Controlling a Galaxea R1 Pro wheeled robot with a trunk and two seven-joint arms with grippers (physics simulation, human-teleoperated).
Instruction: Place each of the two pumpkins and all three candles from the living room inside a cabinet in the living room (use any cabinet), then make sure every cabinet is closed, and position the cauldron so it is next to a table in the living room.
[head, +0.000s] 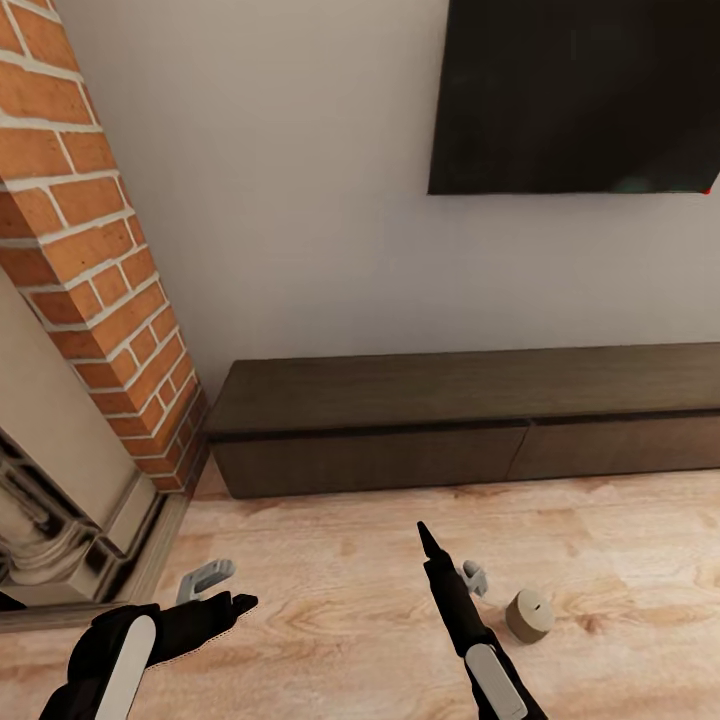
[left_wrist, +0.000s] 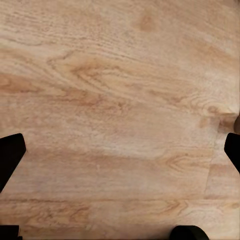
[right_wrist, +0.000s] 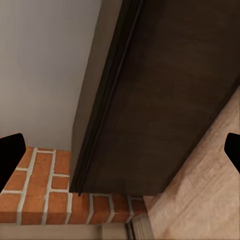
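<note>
Left fingers (left_wrist: 10, 152) spread wide over bare floor (left_wrist: 120, 100), right fingers (right_wrist: 11, 150) spread, empty, facing cabinet (right_wrist: 165, 100)

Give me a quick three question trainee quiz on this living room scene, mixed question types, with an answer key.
1. True or false: the drawer fronts of the long low dark-brown wood cabinet are shut.
2. Multiple choice: the short tan cylinder candle is A) on the cabinet top, B) standing on the pale wood plank floor, C) held in a gripper.
3. Fill in: at the cabinet's left end rises a red ____ column.

Key: 1 true; 2 B; 3 brick.
</note>
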